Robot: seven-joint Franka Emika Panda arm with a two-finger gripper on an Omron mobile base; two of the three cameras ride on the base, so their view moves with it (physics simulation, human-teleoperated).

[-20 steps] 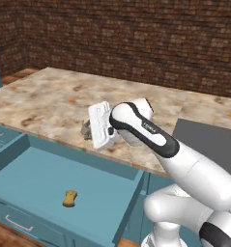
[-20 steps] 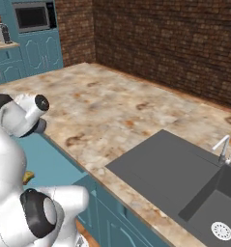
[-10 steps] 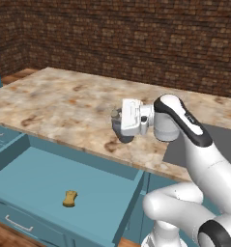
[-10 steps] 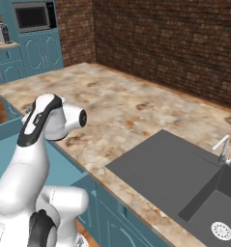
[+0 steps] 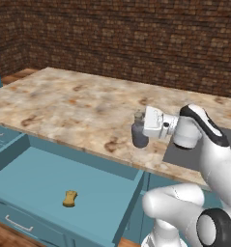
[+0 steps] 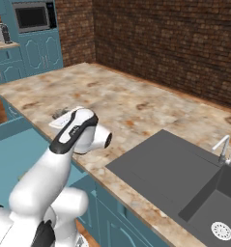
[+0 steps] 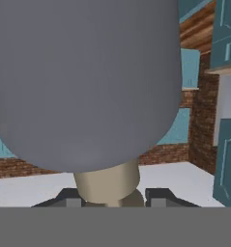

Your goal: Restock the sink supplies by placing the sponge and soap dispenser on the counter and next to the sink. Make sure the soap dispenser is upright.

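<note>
The soap dispenser (image 5: pixel 139 136), a grey rounded bottle, stands upright over the counter (image 5: pixel 64 106) near its front edge. It is just left of the dark sink (image 5: pixel 175 157). My gripper (image 5: pixel 141 118) is shut on its tan neck, reaching in sideways from the right. I cannot tell whether the bottle's base touches the stone. In the hand view the soap dispenser's (image 7: pixel 83 82) grey body looms large, its neck pinched between my fingertips (image 7: pixel 158 195). The tan sponge (image 5: pixel 70 198) lies on the floor of the open drawer, well below and left of my hand.
The teal drawer (image 5: pixel 20 149) stands pulled out below the counter edge. The sink (image 6: pixel 175 169) has a faucet (image 6: pixel 222 148) and a basin at far right. A brick wall backs the counter (image 6: pixel 117 101). A microwave (image 6: pixel 32 17) sits among the far cabinets.
My arm has swung right, carrying the soap dispenser from the counter's front edge above the drawer toward the sink. The sponge has stayed put.
</note>
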